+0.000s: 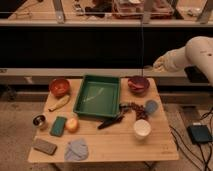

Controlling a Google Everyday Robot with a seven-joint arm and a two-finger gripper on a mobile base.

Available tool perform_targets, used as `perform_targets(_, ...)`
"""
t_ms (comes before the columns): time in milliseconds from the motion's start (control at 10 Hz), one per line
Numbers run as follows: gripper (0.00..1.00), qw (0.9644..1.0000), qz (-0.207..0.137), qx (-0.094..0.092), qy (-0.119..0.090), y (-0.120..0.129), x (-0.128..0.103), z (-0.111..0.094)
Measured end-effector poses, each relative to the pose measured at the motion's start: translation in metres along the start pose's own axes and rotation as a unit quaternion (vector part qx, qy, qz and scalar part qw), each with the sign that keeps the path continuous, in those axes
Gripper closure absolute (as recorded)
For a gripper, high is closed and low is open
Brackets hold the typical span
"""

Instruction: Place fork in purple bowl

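Observation:
A pale cream piece is lying on the table's left side, just in front of the orange-red bowl. The purple bowl stands at the back right of the table, right of the green tray. My gripper hangs in the air above and to the right of the purple bowl, at the end of the white arm that comes in from the right. It holds the fork.
A pale green utensil lies in the tray. A black-handled utensil, a white cup, a blue item, a green sponge, an orange fruit, a metal cup and a grey cloth are on the table.

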Motion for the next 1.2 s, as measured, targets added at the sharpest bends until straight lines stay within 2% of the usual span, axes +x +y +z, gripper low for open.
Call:
perform_targets(100,0.97,0.9999,-0.003,-0.01,0.007,0.003,-0.006,0.019)
perform_targets(300,0.97,0.9994,0.001,-0.026,0.024,0.021,0.006,0.069)
perform_targets(600,0.97,0.999,0.012,-0.025,0.036,0.042,0.022,0.128)
perform_targets(800,0.97,0.9991,0.015,-0.018,0.036,0.048,0.028,0.142)
perform_targets(1200,0.97,0.9991,0.012,-0.018,0.036,0.049,0.028,0.141)
